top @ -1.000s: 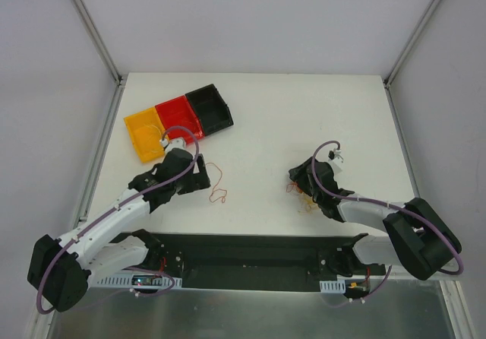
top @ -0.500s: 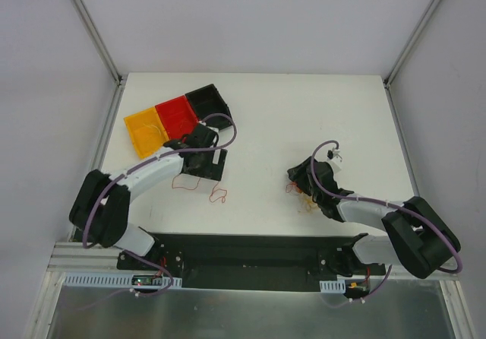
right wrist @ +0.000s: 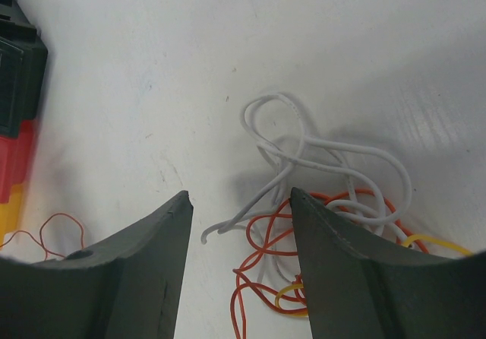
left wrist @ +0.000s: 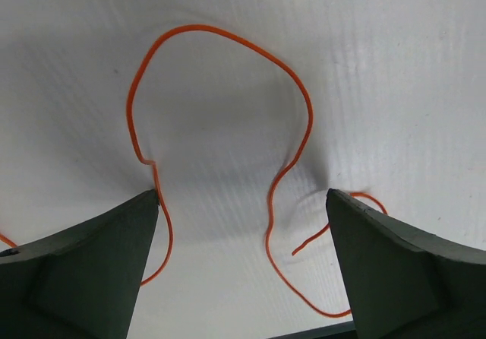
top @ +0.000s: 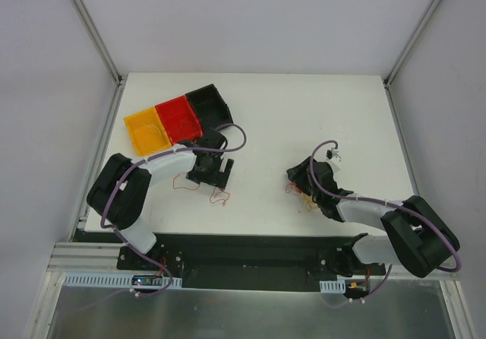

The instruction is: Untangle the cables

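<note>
One strand free, the main tangle not yet undone.
The left gripper (left wrist: 241, 194), jaws spread wide and empty, hangs over a single thin orange-red wire (left wrist: 199, 26) lying loose on the white table (top: 304, 118). The right gripper (right wrist: 239, 193), likewise parted and empty, hovers at a small heap of white, red and yellow wires (right wrist: 334, 202), seemingly entangled, though its fingers hide part.

The left arm (top: 156, 163) and right arm (top: 364, 210) are built from white tubular links joined by black joint housings. A purple cable (top: 244, 137) runs along each arm. The left end effector (left wrist: 241, 194) and right end effector (right wrist: 239, 193) carry dark, wedge-shaped fingers (left wrist: 83, 270). Both bases mount on a black plate (top: 250, 259).
</note>
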